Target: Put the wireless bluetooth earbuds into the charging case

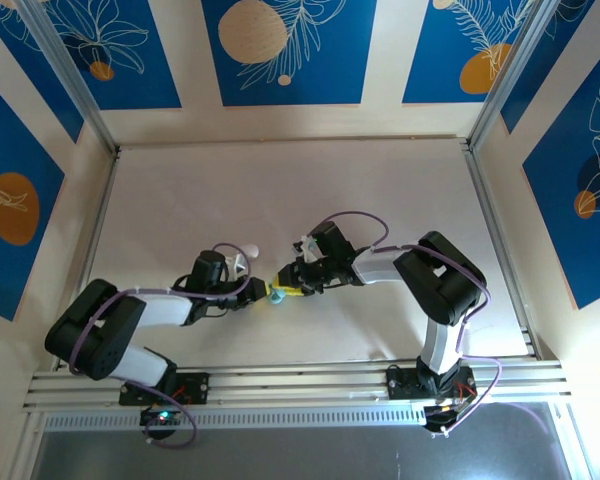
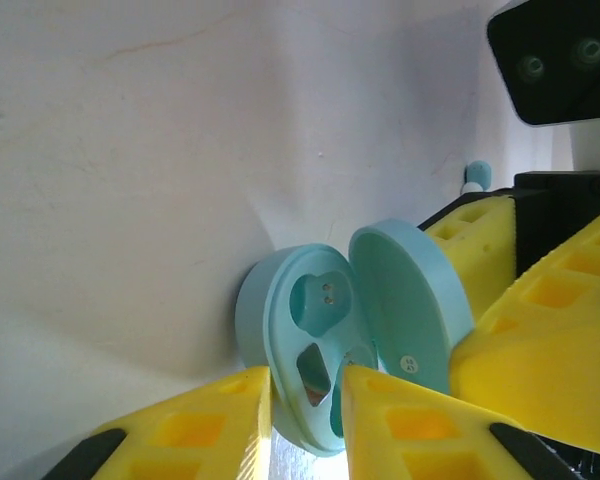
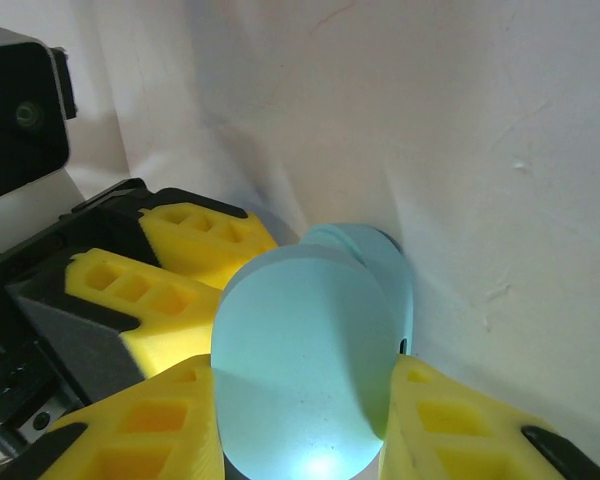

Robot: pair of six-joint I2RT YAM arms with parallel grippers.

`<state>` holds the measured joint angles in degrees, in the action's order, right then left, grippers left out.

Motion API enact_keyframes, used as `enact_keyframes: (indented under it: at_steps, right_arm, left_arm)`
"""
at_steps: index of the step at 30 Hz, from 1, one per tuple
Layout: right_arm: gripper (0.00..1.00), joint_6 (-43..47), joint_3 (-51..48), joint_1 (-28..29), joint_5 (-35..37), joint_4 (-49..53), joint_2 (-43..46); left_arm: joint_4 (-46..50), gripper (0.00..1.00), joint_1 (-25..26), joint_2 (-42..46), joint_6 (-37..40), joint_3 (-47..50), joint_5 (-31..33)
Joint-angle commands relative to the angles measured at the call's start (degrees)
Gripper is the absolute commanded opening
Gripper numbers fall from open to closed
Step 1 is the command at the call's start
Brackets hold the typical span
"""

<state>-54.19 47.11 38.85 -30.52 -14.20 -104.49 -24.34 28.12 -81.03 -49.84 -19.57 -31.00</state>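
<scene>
Pale blue oval plastic charging case [image 2: 280, 320]: mid white bench [image 2: 130, 150], hinged open. Left end effector [image 2: 306, 395] closing on its lower half; right end effector [image 3: 305, 395] pinches the lid [image 3: 300, 320]. Wells apparently empty. Pale blue plastic earbud [image 2: 477, 174] lies beyond, uninserted.

Blue floral wall panels [image 1: 290, 50], white table [image 1: 280, 190]

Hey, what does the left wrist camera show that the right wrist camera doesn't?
Left wrist: the charging case open, its earbud wells facing the camera, and a pale blue earbud on the table behind. Right wrist: the lid, seen from its smooth outer back. Both: the case, held by the right gripper.
</scene>
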Motion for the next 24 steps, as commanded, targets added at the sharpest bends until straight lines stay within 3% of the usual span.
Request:
enact_keyframes:
  at_steps: [1, 4, 9, 14, 24]
  right_arm:
    - [0.25, -0.1, 0.0, -0.2, -1.8, -0.3, -0.7]
    - [0.25, 0.0, -0.1, -0.2, -1.7, -0.2, -0.4]
    - [0.25, -0.1, -0.2, -0.2, -1.8, -0.4, -0.3]
    - [0.25, -0.7, -0.3, -0.2, -2.1, -1.4, -0.7]
    - [0.25, -1.7, -0.9, 0.1, -2.4, -3.1, -1.0]
  left_arm:
    - [6.4, 0.27, 0.6, 3.9, 2.7, -1.5, 2.2]
    - [10.7, 0.28, 0.6, 7.9, 3.7, -1.8, 4.0]
    - [12.9, 0.18, 0.6, 10.8, 3.5, -2.8, 3.8]
    - [6.8, 0.11, 0.6, 6.8, 1.2, -2.7, 0.6]
    - [-3.5, 0.10, 1.4, -0.8, -2.8, -2.8, -2.1]
